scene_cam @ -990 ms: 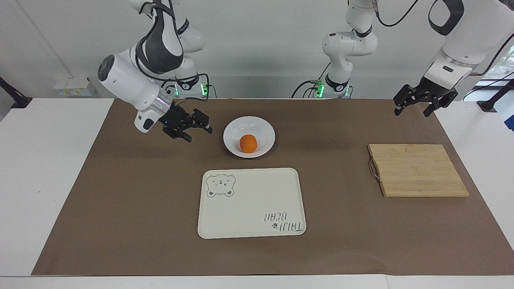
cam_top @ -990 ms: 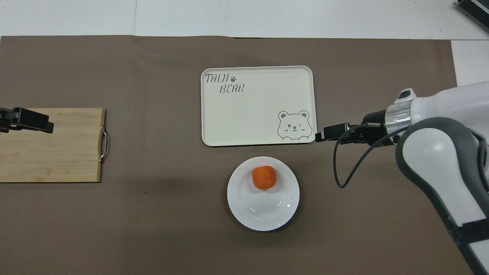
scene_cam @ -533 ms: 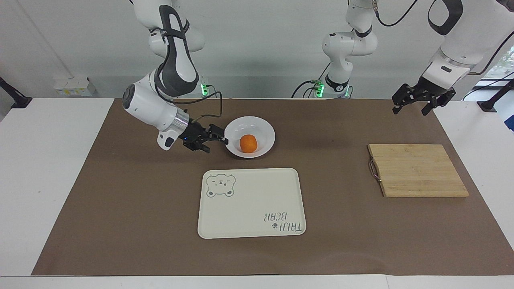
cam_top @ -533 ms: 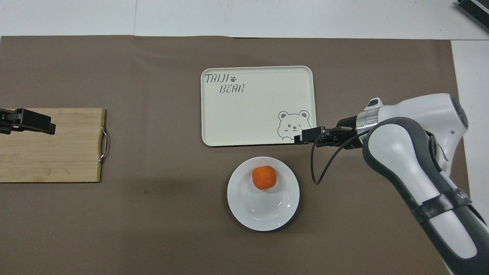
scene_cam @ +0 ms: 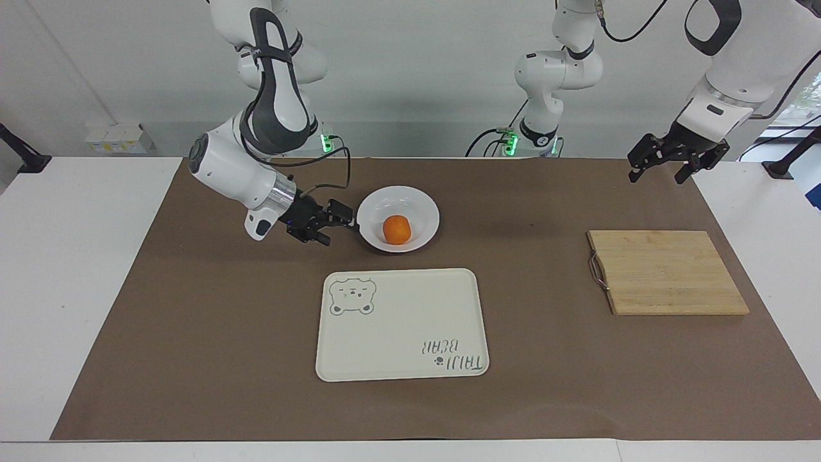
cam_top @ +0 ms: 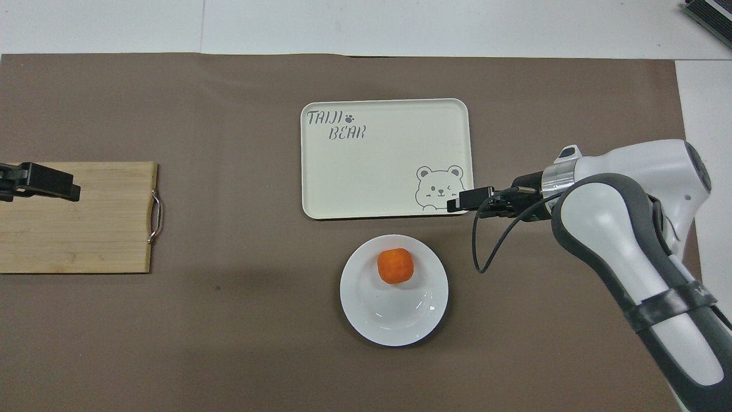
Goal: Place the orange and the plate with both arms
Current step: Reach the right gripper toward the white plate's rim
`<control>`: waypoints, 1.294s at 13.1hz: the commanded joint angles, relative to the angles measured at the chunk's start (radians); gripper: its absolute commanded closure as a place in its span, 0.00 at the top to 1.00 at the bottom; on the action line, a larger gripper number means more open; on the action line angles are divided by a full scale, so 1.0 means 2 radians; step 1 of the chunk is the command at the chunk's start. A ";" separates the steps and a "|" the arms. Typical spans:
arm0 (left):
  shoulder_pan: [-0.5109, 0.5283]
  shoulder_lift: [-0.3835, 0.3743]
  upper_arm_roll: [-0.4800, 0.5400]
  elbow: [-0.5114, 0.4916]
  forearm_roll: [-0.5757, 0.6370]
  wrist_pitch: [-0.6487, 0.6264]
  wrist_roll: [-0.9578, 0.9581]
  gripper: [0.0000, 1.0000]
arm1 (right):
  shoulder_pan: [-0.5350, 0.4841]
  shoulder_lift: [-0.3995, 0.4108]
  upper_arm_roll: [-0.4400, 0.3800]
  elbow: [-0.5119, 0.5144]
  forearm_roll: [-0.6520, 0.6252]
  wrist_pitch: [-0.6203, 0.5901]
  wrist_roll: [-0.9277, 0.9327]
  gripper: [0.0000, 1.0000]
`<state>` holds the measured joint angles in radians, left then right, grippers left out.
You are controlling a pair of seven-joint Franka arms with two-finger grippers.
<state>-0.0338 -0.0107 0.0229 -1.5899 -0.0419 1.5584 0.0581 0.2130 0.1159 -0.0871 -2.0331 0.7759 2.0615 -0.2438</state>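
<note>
The right gripper (scene_cam: 343,226) has come down and across since a second ago, when it hung over bare mat well short of the plate (scene_cam: 423,200); half a second ago its tips seemed to overlap the rim, and now they sit just beside the rim at the right arm's end, well above the brown mat (scene_cam: 192,333). No tip touches the rim. Its jaws stand apart, holding nothing. In the overhead view the same gripper (cam_top: 470,201) appears over the corner of the cream tray (cam_top: 383,166) by the bear drawing.

The left gripper (scene_cam: 667,168) has barely shifted in that second: it waits up in the air over the mat's edge at the left arm's end, jaws spread and empty. From overhead only its black tip (cam_top: 40,181) shows, over the cutting board (cam_top: 103,246).

The plate, the orange (scene_cam: 397,229), the tray and the board lie where they lay before.

By count: one orange (cam_top: 395,266), resting in the one white plate (cam_top: 366,320), on the part of the dish farther from the robots. One cream tray (scene_cam: 404,321) with a bear and lettering lies farther from the robots than the plate. One wooden cutting board (scene_cam: 667,273) with a metal handle lies toward the left arm's end. Two large arms carry the grippers, and two smaller white arms (scene_cam: 551,83) with green-lit bases stand at the robots' edge of the table.
</note>
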 commanded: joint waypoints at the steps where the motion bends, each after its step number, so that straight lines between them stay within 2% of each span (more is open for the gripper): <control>1: 0.002 -0.006 -0.003 -0.001 0.009 -0.003 -0.006 1.00 | -0.007 -0.007 0.003 -0.008 0.017 -0.001 -0.019 1.00; 9: 0.003 -0.006 -0.003 -0.001 0.009 -0.003 -0.006 1.00 | -0.005 -0.007 0.004 -0.010 0.017 0.001 -0.017 1.00; 13: 0.003 -0.006 -0.003 -0.002 0.009 -0.003 -0.005 1.00 | -0.005 0.025 0.004 -0.018 0.070 0.000 -0.065 1.00; 15: 0.003 -0.006 -0.003 -0.001 0.009 -0.003 -0.006 1.00 | -0.005 0.050 0.003 -0.039 0.119 0.005 -0.142 1.00; 17: 0.003 -0.006 -0.003 -0.001 0.009 -0.003 -0.006 1.00 | 0.000 0.049 0.003 -0.060 0.150 0.008 -0.162 1.00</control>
<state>-0.0338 -0.0108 0.0229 -1.5899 -0.0419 1.5584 0.0576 0.2130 0.2225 -0.0862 -2.1155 1.0216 2.0624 -0.5155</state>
